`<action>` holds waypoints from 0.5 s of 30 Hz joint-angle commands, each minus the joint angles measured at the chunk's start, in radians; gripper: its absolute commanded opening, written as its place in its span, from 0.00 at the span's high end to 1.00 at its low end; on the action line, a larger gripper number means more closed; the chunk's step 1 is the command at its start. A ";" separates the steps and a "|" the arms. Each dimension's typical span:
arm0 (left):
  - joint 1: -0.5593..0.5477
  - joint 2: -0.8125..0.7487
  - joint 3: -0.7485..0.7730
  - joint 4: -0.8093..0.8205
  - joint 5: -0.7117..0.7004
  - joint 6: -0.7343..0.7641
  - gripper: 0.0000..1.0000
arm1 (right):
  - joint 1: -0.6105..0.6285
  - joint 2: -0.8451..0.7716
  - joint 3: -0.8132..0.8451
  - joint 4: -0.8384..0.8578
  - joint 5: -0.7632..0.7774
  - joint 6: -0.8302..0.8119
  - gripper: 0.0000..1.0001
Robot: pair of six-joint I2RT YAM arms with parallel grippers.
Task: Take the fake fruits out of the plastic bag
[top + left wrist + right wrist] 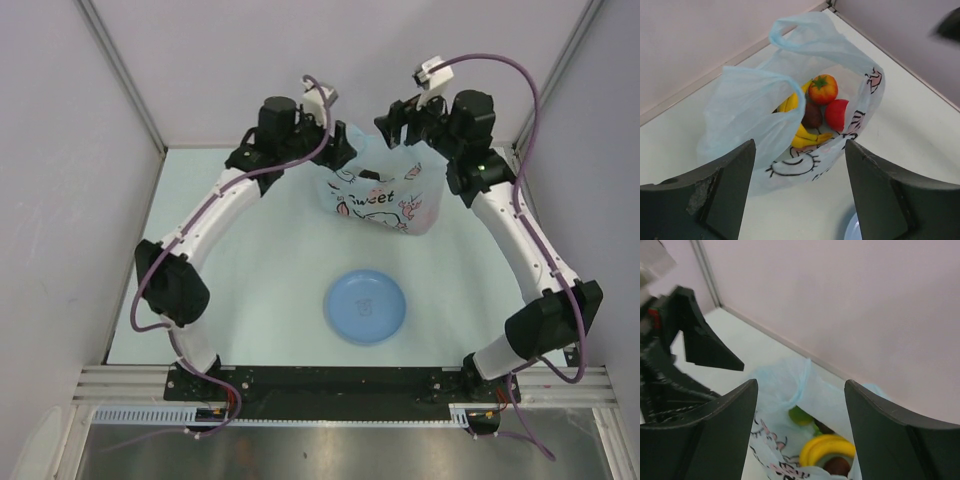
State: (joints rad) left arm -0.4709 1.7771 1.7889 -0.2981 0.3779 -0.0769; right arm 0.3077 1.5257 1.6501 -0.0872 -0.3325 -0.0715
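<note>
**Both arms over the bag, nothing picked yet**

The plastic bag point(380, 200) stands on the far side of the surface, mouth up, handles loose. The blue plate point(366, 306) lies nearer the arm bases, well apart from the bag.

The fake fruits sit inside the bag. An orange-red fruit point(823, 89) is on top, w/ a red fruit point(837, 114) and a dark fruit point(812, 116) touching just below it. The banana point(807, 137) lies under them; its long axis runs roughly across the left wrist view, and one end is hidden behind the near handle.

Left jaws are spread wide, nothing between them. They look at a low slant into the mouth, w/ the fruit pile ahead and below.

Right jaws are also spread and empty. They sit above the bag's other rim and see the green fruit point(800, 415), a dark fruit and part of the banana past a fold of plastic.

Judgement: the left arm has the cleaner line in, and the top orange-red fruit is the easiest first grab. The near handle may snag a finger.
</note>
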 commanded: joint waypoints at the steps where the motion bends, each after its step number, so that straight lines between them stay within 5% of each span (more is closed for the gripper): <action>1: -0.060 0.054 0.069 0.014 -0.142 0.052 0.21 | 0.039 0.053 -0.044 -0.133 0.214 -0.239 0.23; 15: -0.100 0.263 0.196 0.065 -0.372 0.020 0.22 | 0.059 0.211 -0.047 -0.118 0.472 -0.419 0.19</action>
State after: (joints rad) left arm -0.5591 1.9957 1.9041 -0.2939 0.1211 -0.0597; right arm 0.3729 1.7145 1.5932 -0.2680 0.0368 -0.4191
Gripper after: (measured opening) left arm 0.797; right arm 0.807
